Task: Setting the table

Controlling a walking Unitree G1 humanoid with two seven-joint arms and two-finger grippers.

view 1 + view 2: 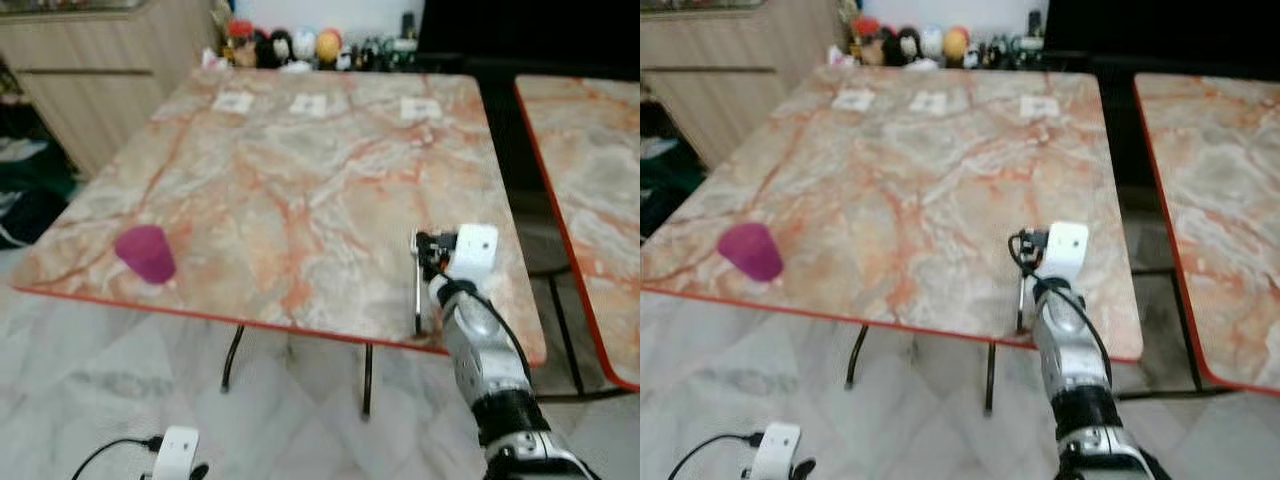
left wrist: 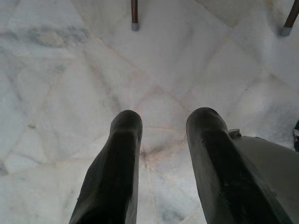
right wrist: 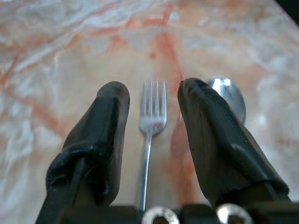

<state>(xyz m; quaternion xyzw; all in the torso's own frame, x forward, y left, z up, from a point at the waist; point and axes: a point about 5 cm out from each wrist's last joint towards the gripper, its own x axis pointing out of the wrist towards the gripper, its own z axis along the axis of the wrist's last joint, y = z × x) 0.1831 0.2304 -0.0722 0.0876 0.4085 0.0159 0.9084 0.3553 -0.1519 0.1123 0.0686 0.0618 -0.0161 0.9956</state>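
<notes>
A silver fork (image 3: 152, 116) lies flat on the marble table (image 1: 300, 180) near its front right edge, tines pointing away from the wrist. My right gripper (image 3: 149, 88) hovers low over it, open, one finger on each side of the fork with a gap to both. A silver spoon (image 3: 229, 95) lies just beside the fork, partly hidden behind one finger. In the left eye view the fork (image 1: 417, 295) runs toward the table's front edge under the right gripper (image 1: 428, 250). A pink cup (image 1: 147, 253) stands at the table's front left corner. My left gripper (image 2: 163, 119) hangs open over the floor.
Three small white cards (image 1: 310, 103) lie along the table's far side, with a row of figurines (image 1: 285, 45) behind them. A second marble table (image 1: 590, 150) stands to the right across a narrow gap. A wooden cabinet (image 1: 90, 70) is at the far left.
</notes>
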